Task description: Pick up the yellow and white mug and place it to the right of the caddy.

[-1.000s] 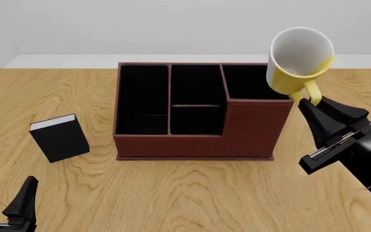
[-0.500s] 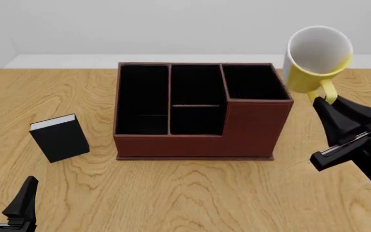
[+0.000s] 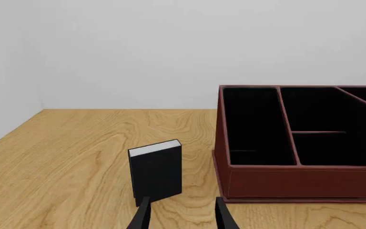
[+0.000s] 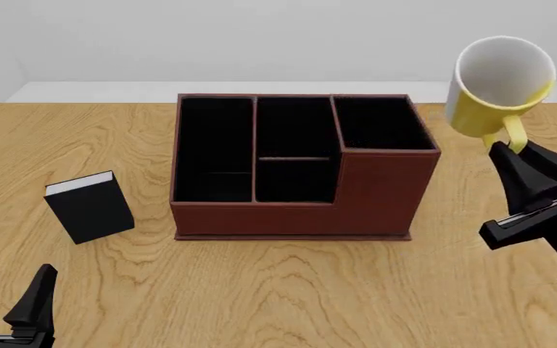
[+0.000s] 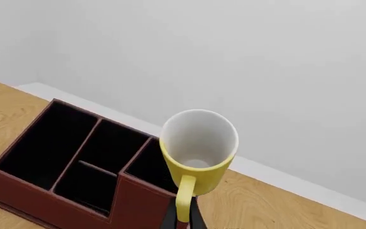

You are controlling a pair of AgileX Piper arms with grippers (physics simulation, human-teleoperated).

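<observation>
In the front view the mug (image 4: 499,83) hangs in the upper right of the frame, lifted clear of the table (image 4: 259,290) and tilted so its white inside faces the camera. It sits to the right of the caddy (image 4: 298,168), past the box's taller right end, with its yellow handle pointing downward. The right gripper (image 4: 513,151) comes in from the lower right edge of the frame and its black fingers are pinched on that handle, holding the mug up. In the right wrist view the mug (image 5: 198,150) fills the lower middle of the frame, its handle clamped between the two fingers at the bottom edge, and the caddy (image 5: 75,176) lies to the lower left with its dark compartments showing.

The caddy stands in the centre of the front view on the wooden table. A small black book (image 4: 89,206) with white pages stands upright at the left of the frame, apart from the caddy. The left gripper (image 4: 8,301) sits at the bottom left corner, its fingers spread apart and holding nothing; in the left wrist view its fingertips (image 3: 139,217) show at the bottom edge, just below the book (image 3: 156,171).
</observation>
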